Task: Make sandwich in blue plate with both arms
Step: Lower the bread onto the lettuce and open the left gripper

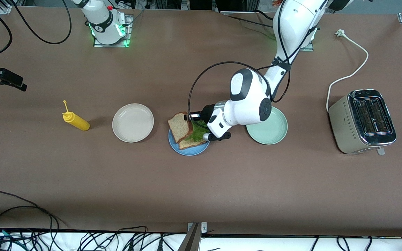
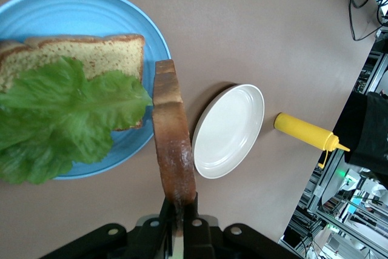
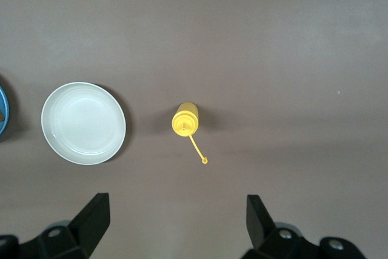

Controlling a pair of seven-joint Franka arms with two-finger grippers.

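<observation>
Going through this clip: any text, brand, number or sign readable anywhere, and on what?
None can be read as text.
Toaster: a small mark on its top, too small to read.
Left arm's wrist joint: a faint round emblem, not legible.
Yellow bottle, cream plate, blue plate, top bread slice in the left gripper: no markings.

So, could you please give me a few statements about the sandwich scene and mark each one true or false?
1. The left claw grips a bread slice by its edge. True.
2. Lettuce lies on bread in the blue plate. True.
3. The right claw holds the yellow bottle. False: it is open above it.
4. The cream plate holds a bread slice. False: nothing lies in it.
</observation>
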